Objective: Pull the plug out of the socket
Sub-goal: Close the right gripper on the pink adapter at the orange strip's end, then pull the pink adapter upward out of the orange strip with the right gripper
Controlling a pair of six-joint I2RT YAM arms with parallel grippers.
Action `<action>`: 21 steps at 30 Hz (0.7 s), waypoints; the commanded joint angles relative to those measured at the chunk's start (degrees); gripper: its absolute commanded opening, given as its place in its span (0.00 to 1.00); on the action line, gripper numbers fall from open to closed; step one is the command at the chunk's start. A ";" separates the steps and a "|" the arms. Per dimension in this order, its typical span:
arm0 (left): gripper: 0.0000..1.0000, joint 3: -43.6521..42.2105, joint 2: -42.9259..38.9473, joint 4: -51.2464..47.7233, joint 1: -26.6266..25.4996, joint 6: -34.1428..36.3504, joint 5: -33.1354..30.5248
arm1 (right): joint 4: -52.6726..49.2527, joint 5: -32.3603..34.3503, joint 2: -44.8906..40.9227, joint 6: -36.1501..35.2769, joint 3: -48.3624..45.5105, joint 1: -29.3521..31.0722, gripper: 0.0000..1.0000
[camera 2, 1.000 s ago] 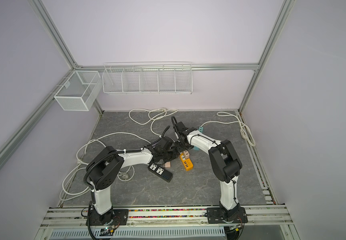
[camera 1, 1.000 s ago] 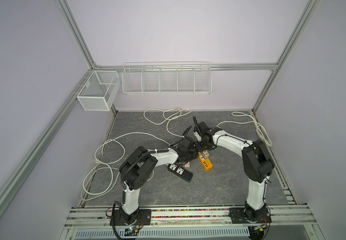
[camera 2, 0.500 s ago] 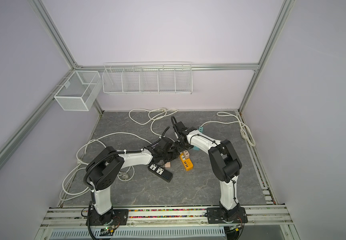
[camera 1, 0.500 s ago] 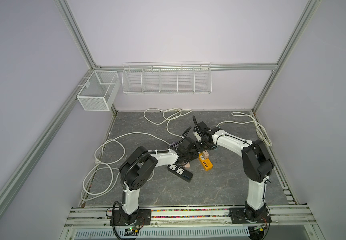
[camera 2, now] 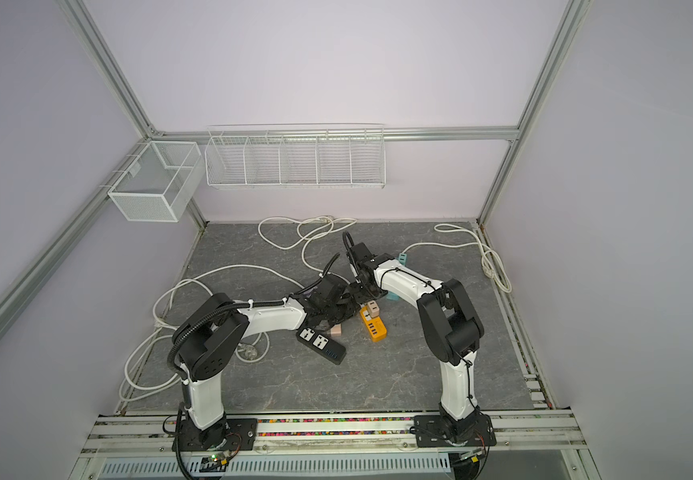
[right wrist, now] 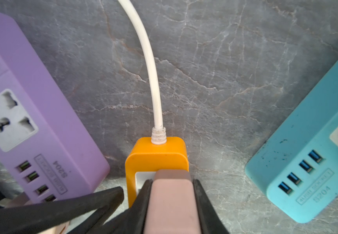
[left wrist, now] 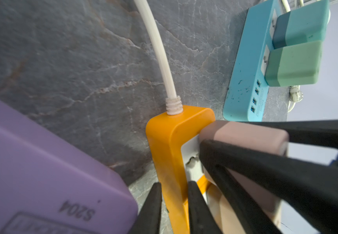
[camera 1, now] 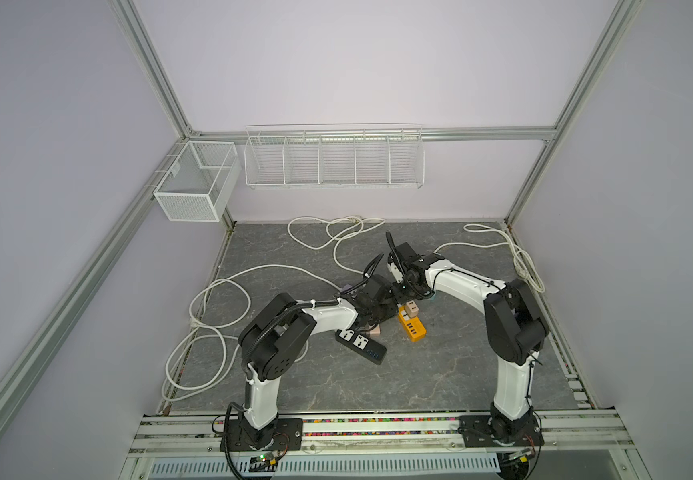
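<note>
Plug: we see a matte pink plug [right wrist: 171, 202], a rounded rectangular block with a darker mauve band at its base. It is seated in the white socket panel [left wrist: 188, 150] at the cord end of the orange power strip [right wrist: 156, 157].
Plug's axis: its long axis rises off the strip's face, square to the strip's length. The base is in the socket and the free end points toward the right wrist camera.
Orange power strip: smooth glossy plastic, a slim bar with rounded corners. It lies flat near the middle of the counter [camera 1: 440, 365].
Strip's axis: in both top views it runs diagonally. The cord end is farther back and the port end is nearer the front.
Right gripper: the right gripper [right wrist: 172, 182] is closed onto the plug, with its black tapered fingers pressed on two opposite sides.
Left gripper: the left gripper [left wrist: 173, 184] is clamped on the strip's long edge beside the plug. One finger is on the outer orange wall and the other is on the face side.
Cord: a round white cord [right wrist: 152, 71] leaves a ribbed collar and curves away over the counter.
Neighbours: a matte purple strip [right wrist: 42, 121] and a scuffed teal strip [right wrist: 306, 162] flank the orange one without touching it. The teal strip carries two green plugs [left wrist: 293, 62]. A black strip [camera 1: 360, 346] lies nearer the front.
Counter: dark grey stone-look surface with pale veins.
</note>
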 commanded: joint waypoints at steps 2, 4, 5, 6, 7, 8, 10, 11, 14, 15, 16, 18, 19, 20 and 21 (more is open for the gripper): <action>0.23 -2.29 2.55 -6.73 -0.55 -0.85 -2.99 | -0.35 -1.17 -0.42 0.55 1.94 0.72 0.21; 0.23 -2.20 2.64 -6.97 -0.62 -1.01 -3.25 | 0.10 -1.60 -0.36 1.28 1.64 1.36 0.20; 0.23 -2.20 2.68 -7.15 -0.60 -1.14 -3.45 | 0.22 -1.68 -0.40 1.51 1.47 1.65 0.20; 0.23 -2.12 2.76 -7.43 -0.65 -1.15 -3.52 | 0.56 -1.77 -0.49 1.62 1.28 1.94 0.20; 0.23 -2.05 2.62 -7.69 -0.64 -1.02 -3.72 | 0.81 -1.98 -0.54 1.72 1.08 1.86 0.20; 0.23 -2.03 2.60 -7.72 -0.64 -1.04 -3.85 | 0.82 -1.90 -0.54 1.82 1.07 1.92 0.20; 0.22 -2.11 2.49 -7.67 -0.62 -1.15 -3.87 | 0.20 -1.41 -0.18 1.41 1.74 1.68 0.20; 0.22 -2.20 2.46 -7.59 -0.64 -1.22 -3.74 | -0.29 -1.01 -0.10 1.20 2.11 1.47 0.20; 0.22 -2.39 2.50 -7.09 -0.64 -1.32 -3.54 | -0.21 0.01 -0.40 0.68 1.89 1.18 0.20; 0.22 -2.38 2.54 -7.02 -0.64 -1.27 -3.47 | -0.28 0.07 -0.37 0.74 1.93 1.10 0.20; 0.22 -2.38 2.60 -6.94 -0.64 -1.23 -3.22 | -0.46 -0.30 -0.20 1.03 2.13 1.09 0.19; 0.21 -2.76 2.33 -6.54 -0.62 -1.36 -2.99 | -0.55 -1.27 -0.10 1.89 2.45 1.31 0.18; 0.21 -3.11 2.04 -6.24 -0.65 -1.47 -3.21 | -0.39 -1.55 -0.25 2.25 2.41 1.49 0.18; 0.21 -3.33 1.99 -6.11 -0.65 -1.58 -3.36 | -0.07 -1.69 -0.43 2.45 2.32 1.61 0.18; 0.21 -3.51 1.86 -6.14 -0.58 -1.58 -3.39 | 0.09 -2.01 -0.67 2.58 2.23 1.67 0.18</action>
